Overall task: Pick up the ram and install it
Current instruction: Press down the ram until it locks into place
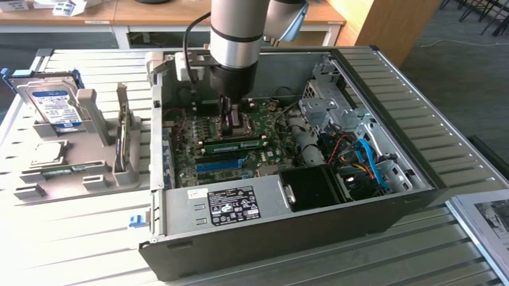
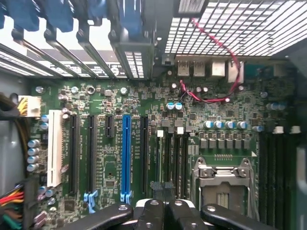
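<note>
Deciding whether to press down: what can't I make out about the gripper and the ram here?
- Exterior view: whether the ram stick is seated; too small.
- Exterior view: gripper contact with the motherboard; its own body hides it.
- Wrist view: anything between the fingers; cut off by the edge.

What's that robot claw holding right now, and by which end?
Nothing that shows: the gripper is shut over the motherboard, with no board between its fingers. A ram stick sits in a slot nearby.

Green motherboard (image 2: 144,100), blue slot (image 2: 126,153), perhaps green ram (image 1: 235,144), black pincer (image 2: 164,211)
</note>
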Controlling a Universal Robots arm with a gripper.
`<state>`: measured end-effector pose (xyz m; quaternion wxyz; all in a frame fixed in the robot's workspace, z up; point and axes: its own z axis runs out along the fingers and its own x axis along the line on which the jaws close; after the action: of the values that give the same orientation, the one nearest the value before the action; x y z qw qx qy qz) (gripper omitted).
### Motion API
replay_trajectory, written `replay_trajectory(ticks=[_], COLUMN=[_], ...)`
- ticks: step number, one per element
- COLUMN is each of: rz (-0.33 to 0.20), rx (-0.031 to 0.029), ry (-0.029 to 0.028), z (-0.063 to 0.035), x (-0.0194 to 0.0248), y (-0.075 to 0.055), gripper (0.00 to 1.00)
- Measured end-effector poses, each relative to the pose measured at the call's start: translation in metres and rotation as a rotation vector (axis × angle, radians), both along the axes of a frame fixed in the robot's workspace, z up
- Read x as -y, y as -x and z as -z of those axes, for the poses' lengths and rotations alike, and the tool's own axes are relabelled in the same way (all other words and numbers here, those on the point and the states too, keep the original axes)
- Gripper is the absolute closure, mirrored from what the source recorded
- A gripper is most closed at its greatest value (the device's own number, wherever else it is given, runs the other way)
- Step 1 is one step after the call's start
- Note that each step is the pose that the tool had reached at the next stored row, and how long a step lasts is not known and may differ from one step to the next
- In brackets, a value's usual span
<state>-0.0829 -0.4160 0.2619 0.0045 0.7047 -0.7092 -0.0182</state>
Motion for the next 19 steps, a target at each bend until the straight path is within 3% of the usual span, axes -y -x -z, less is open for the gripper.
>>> replay_trajectory(ticks=[19], rz=[0.0], rx=[0.0], ry=[0.0], z=[-0.0611], x=[0.0], y=[0.0], gripper=[0.9])
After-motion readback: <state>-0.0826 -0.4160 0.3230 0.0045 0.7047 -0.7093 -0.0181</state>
